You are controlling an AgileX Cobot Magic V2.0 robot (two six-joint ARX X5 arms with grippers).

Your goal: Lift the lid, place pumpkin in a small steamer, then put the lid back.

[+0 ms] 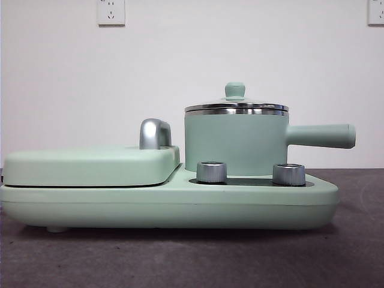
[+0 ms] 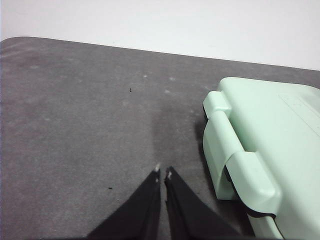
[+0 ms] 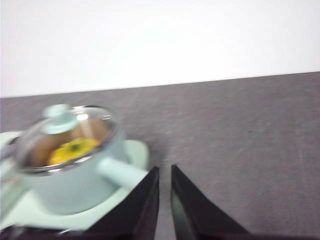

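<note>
The small steamer (image 1: 234,143), a mint-green pot with a side handle pointing right, stands on the right half of the mint-green cooker base (image 1: 168,204). The glass lid (image 1: 236,105) with its mint knob sits on the pot. In the blurred right wrist view the pumpkin (image 3: 72,149) shows yellow-orange through the lid (image 3: 62,130), inside the steamer (image 3: 70,185). My right gripper (image 3: 164,170) is shut and empty, off the pot's handle side. My left gripper (image 2: 162,172) is shut and empty above the dark table, beside the cooker's end (image 2: 260,155). Neither gripper shows in the front view.
A flat mint-green rectangular cover (image 1: 90,165) with a chrome handle (image 1: 154,133) lies on the cooker's left half. Two steel knobs (image 1: 211,171) stand at the front of the base. The table (image 1: 180,258) is dark grey, with a white wall behind.
</note>
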